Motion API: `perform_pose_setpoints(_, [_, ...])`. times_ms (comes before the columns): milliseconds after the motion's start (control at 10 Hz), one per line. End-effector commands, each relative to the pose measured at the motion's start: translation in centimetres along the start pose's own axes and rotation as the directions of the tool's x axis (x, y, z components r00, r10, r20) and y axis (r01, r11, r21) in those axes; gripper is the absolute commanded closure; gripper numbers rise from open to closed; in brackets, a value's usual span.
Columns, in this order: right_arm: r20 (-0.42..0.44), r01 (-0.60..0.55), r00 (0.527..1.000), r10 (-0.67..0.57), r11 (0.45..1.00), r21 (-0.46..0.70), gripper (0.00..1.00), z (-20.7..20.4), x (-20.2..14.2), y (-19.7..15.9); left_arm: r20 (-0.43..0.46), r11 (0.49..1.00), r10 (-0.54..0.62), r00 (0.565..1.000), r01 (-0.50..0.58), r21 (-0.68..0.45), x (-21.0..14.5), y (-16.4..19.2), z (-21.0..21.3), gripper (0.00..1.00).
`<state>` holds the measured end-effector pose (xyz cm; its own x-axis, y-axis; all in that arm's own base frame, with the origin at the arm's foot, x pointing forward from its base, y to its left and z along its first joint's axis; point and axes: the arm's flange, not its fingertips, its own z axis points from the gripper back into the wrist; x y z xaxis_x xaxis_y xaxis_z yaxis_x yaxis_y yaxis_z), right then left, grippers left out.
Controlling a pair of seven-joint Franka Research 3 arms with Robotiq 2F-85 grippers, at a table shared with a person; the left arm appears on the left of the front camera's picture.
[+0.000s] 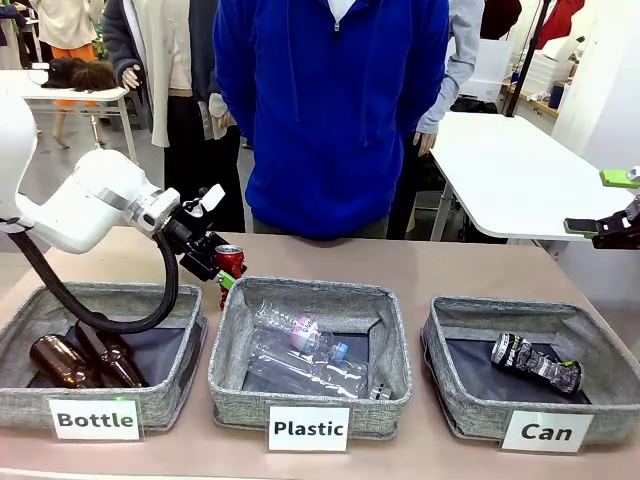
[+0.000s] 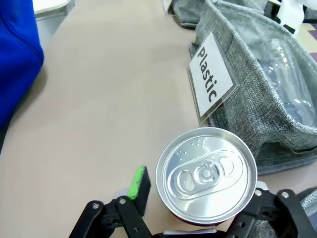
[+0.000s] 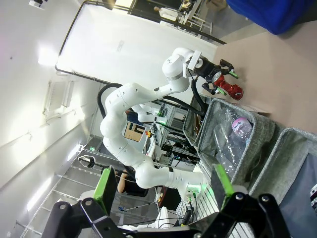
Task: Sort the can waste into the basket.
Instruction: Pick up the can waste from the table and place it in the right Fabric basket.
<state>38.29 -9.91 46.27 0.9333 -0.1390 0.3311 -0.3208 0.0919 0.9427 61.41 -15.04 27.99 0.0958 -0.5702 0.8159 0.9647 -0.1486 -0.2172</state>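
The left gripper (image 1: pixel 222 272) is closing its fingers on the red can (image 1: pixel 229 261), which stands upright on the bench (image 1: pixel 400 260) just behind the "Plastic" basket (image 1: pixel 310 400) — between that basket and the person in the blue top (image 1: pixel 330 110). From the left wrist, the can's silver top (image 2: pixel 206 173) sits between the two fingers, one green pad (image 2: pixel 138 182) at its side.

The right gripper (image 1: pixel 605 205) hangs at the right edge, above the bench, fingers wide apart and holding nothing.

The black-and-silver can (image 1: pixel 535 362) lies on its side in the "Can" basket (image 1: pixel 470 400). Brown bottles (image 1: pixel 85 360) lie in the "Bottle" basket (image 1: pixel 30 395), clear ones (image 1: pixel 305 355) in "Plastic".
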Motion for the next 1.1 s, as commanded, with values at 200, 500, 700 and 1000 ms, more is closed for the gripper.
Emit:
perform_pose_setpoints(200, [-0.013, -0.016, 1.0, 0.016, 1.0, 0.004, 0.0, 0.3, -0.1, 0.2, 0.047, 0.999, -0.017, 0.999, 0.019, -0.042, 0.0, 0.5, 0.2, 1.0])
perform_pose_setpoints(500, [-0.013, -0.016, 1.0, 0.016, 1.0, 0.004, 0.0, 0.3, -0.1, 0.2, 0.064, 0.998, -0.027, 0.998, 0.031, -0.057, 0.4, 0.4, 0.5, 1.0])
perform_pose_setpoints(700, [-0.013, -0.016, 1.0, 0.016, 1.0, 0.004, 0.0, 0.3, -0.1, 0.2, 0.087, 0.998, -0.047, 0.995, 0.051, -0.045, 0.6, 0.1, 0.7, 1.0])
perform_pose_setpoints(1000, [-0.013, -0.016, 1.0, 0.016, 1.0, 0.004, 0.0, 0.3, -0.1, 0.2, 0.111, 0.993, -0.105, 0.988, 0.1, 0.057, 2.4, -2.2, 5.2, 1.0])
